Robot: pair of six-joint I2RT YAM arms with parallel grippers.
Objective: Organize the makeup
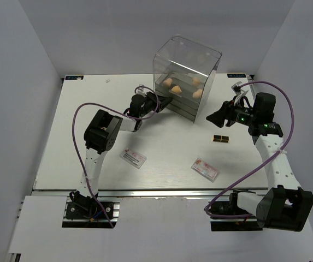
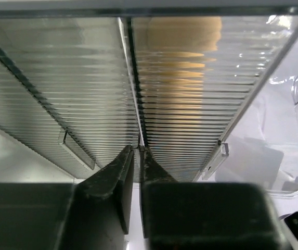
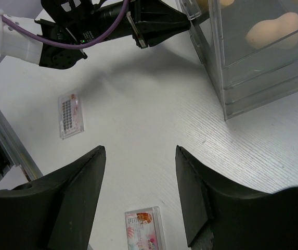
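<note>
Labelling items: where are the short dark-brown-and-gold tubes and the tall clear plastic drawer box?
short dark-brown-and-gold tubes (image 1: 220,138): top view, pair's middle
tall clear plastic drawer box (image 1: 189,54): top view, top panel

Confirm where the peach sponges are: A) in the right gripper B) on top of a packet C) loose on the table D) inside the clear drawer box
D: in the top view the sponges show through the clear walls of the drawer box.

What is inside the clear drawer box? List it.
At least three peach sponges show through the walls of the clear drawer box. The exact count and the lower drawers' contents cannot be told through the ribbed plastic.
</note>
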